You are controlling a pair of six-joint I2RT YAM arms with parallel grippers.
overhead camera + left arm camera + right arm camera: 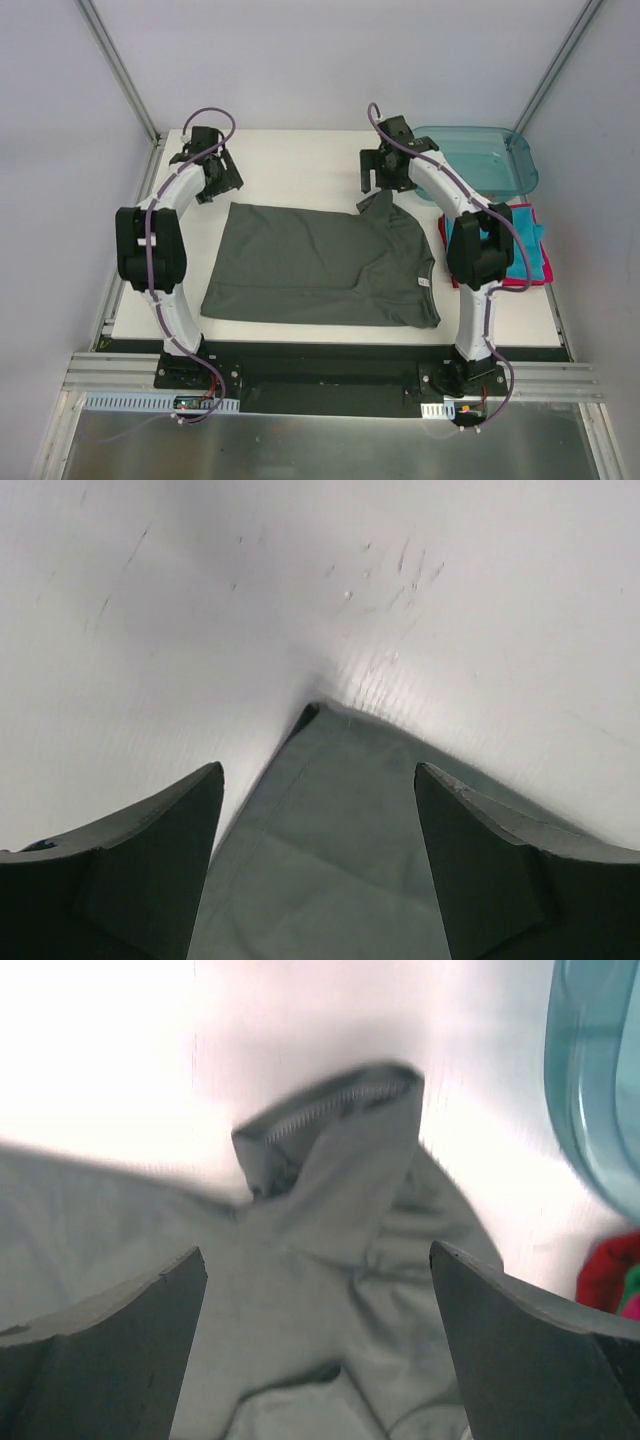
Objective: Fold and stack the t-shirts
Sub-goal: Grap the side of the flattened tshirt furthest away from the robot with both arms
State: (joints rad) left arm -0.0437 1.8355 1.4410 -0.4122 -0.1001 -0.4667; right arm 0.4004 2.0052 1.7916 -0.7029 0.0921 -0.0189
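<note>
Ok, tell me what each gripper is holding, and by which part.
Nothing is held. The left gripper is open over a corner of the grey t-shirt, and the right gripper is open over its far sleeve.

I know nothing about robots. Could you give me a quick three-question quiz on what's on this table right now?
1. What lies below the left claw? A: a corner of the grey shirt. B: a cup. C: a spoon.
2. True or false: the right claw is shut.
3. What see-through container sits just past the teal and red shirts?

Key: 1 A; 2 false, it is open; 3 the tub.
</note>
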